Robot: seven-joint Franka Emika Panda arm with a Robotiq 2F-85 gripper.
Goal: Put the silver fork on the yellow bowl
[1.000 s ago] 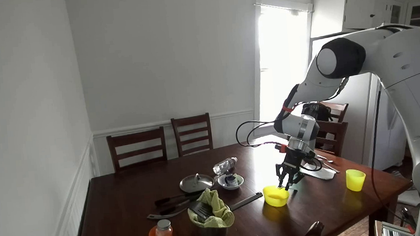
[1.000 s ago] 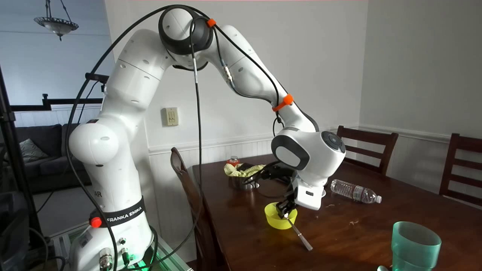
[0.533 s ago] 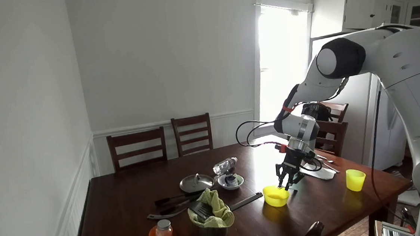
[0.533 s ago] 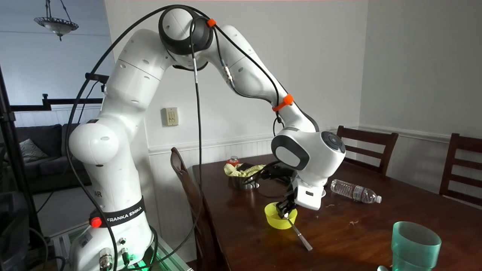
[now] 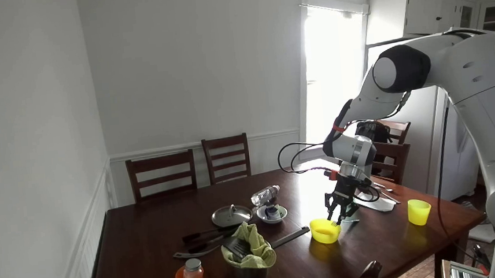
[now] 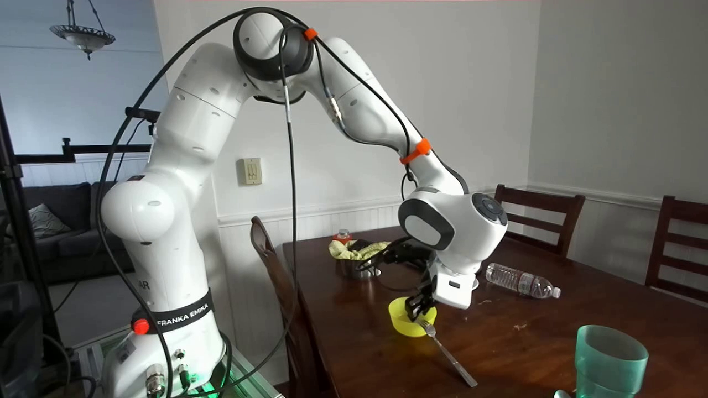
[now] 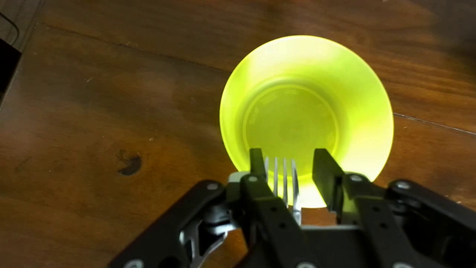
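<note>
The yellow bowl [image 6: 406, 327] stands upright on the table, and its inside shows in the wrist view [image 7: 290, 111]. The silver fork [image 6: 451, 358] lies tilted beside it. Its tines reach over the bowl's near rim in the wrist view, and its handle slopes outward to the table. In an exterior view the handle [image 5: 352, 221] shows just beyond the gripper. My gripper [image 7: 289, 158] is open at the bowl's rim. The fork's tines stand between the fingers, close to one finger [image 7: 256, 163] and apart from the other. The fork's handle is hidden under the gripper in the wrist view.
A taller yellow cup [image 5: 419, 212] and a teal cup [image 6: 610, 362] stand on the table. A pot [image 5: 249, 275] with a green cloth, a dark bar-like handle [image 5: 289, 237], a small white bowl [image 5: 272, 219] and a plastic bottle [image 6: 520, 281] are also there.
The gripper has opened and let go of the fork. The fork has slid down and outward, its handle end farther from the bowl. The arm and bowl have stayed in place.
</note>
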